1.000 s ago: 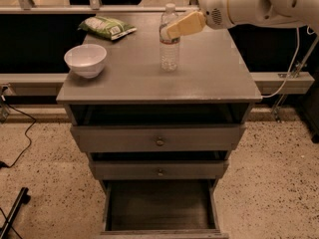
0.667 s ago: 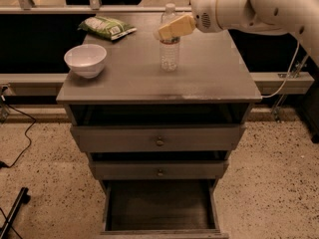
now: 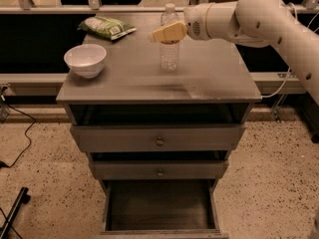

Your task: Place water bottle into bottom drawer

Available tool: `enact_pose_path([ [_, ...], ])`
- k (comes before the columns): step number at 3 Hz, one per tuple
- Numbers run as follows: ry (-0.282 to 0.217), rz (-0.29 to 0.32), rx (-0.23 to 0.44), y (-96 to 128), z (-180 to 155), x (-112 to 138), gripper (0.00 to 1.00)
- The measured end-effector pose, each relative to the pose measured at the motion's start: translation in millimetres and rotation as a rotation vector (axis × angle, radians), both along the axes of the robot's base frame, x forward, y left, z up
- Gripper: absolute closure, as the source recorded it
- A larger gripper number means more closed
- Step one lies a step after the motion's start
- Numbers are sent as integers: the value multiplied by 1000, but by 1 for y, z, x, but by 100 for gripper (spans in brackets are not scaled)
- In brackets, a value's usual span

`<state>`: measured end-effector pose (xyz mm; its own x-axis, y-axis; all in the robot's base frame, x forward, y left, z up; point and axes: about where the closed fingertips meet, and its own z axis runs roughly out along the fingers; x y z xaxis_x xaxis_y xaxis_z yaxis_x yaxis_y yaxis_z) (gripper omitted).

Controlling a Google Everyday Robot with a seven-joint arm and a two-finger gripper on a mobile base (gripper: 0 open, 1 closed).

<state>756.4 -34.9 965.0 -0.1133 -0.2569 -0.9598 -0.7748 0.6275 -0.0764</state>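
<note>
The water bottle [image 3: 169, 58] stands upright on the grey cabinet top [image 3: 124, 78], toward the back, right of centre. Its white cap shows above the gripper. My gripper [image 3: 168, 33], with its pale yellow tip, reaches in from the right on the white arm [image 3: 259, 19]. It lies across the bottle's upper middle and hides the label band. The bottom drawer [image 3: 159, 210] is pulled open at the foot of the cabinet, and its bare grey floor holds nothing.
A white bowl [image 3: 85, 59] sits at the left of the cabinet top, a green snack bag [image 3: 107, 26] at the back left. Two shallower knobbed drawers [image 3: 159, 141] above the bottom one stand slightly open. Cables and a black leg [image 3: 15, 210] lie on the speckled floor at left.
The arm has swung left, and the gripper has moved slightly lower across the bottle's upper middle. The bottle has stayed in place.
</note>
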Motion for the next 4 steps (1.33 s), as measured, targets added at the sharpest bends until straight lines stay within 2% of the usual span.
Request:
enact_pose_path([
  [1, 14, 19, 49, 9, -9, 7, 15],
  [2, 12, 62, 107, 15, -9, 8, 38],
  [3, -39, 166, 181, 13, 5, -4, 61],
  [4, -168, 331, 214, -2, 36, -47, 86],
])
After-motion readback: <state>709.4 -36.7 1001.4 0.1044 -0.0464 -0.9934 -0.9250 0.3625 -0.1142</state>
